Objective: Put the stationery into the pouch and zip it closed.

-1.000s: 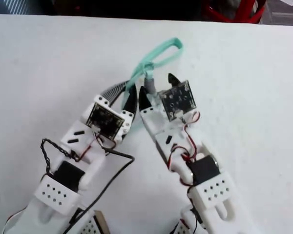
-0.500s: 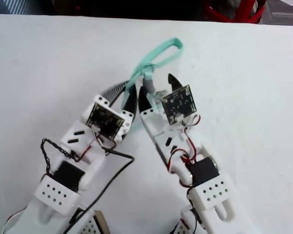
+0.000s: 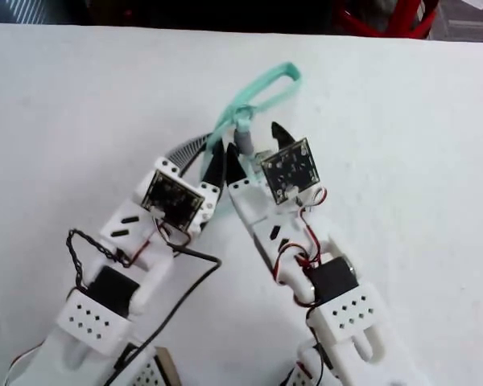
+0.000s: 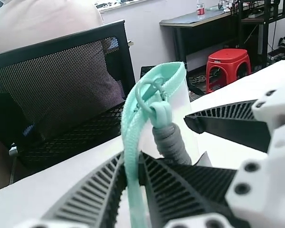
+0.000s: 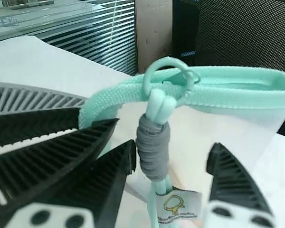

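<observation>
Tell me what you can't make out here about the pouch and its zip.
1. Whether any stationery is inside the pouch: in the high view both arms cover its body; the wrist views look at its zip edge side-on.
2. How far the zip is closed: the frame edge cuts off the pouch's far end in the right wrist view; the left end effector hides the near end.

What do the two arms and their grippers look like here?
Both the left arm and the right arm are white plastic with black servo blocks and a dark square board at the wrist. A black cable trails from the left; red wires loop along the right. The left gripper has one grey and one black ribbed finger; the right gripper has black ones.
</observation>
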Robot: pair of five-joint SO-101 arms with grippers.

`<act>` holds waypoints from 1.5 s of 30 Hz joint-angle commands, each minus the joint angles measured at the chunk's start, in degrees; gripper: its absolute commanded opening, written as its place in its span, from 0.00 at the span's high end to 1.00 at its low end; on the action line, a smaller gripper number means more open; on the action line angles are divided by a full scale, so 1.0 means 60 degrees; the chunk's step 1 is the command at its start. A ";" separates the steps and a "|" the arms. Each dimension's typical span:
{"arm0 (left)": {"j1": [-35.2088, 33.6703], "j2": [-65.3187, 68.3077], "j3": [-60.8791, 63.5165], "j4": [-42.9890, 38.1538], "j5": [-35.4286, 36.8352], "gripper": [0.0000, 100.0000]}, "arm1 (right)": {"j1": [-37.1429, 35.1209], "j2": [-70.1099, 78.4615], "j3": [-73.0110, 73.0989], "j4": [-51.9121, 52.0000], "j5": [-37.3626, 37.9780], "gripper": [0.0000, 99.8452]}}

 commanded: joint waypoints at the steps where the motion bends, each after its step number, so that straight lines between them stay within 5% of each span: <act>1: 0.0168 0.0051 0.0205 0.0073 -0.0015 0.98 | -0.0110 0.0022 -0.0557 -0.0256 0.0000 0.91; 4: 0.0168 0.0051 0.0205 0.0073 -0.0015 0.98 | -0.0095 0.0022 -0.0659 -0.0198 0.0073 0.98; 11: 0.0183 0.0051 0.0205 0.0073 -0.0015 0.98 | -0.0007 -0.0095 -0.0791 -0.0198 0.0571 0.98; 17: 0.0183 0.0051 0.0205 0.0073 -0.0015 0.98 | 0.1223 -0.0198 -0.2505 0.0667 0.0527 0.98; 45: 0.0154 0.0022 0.0454 0.0088 -0.0029 0.98 | 0.3963 0.4007 -0.7033 0.3319 0.0571 0.98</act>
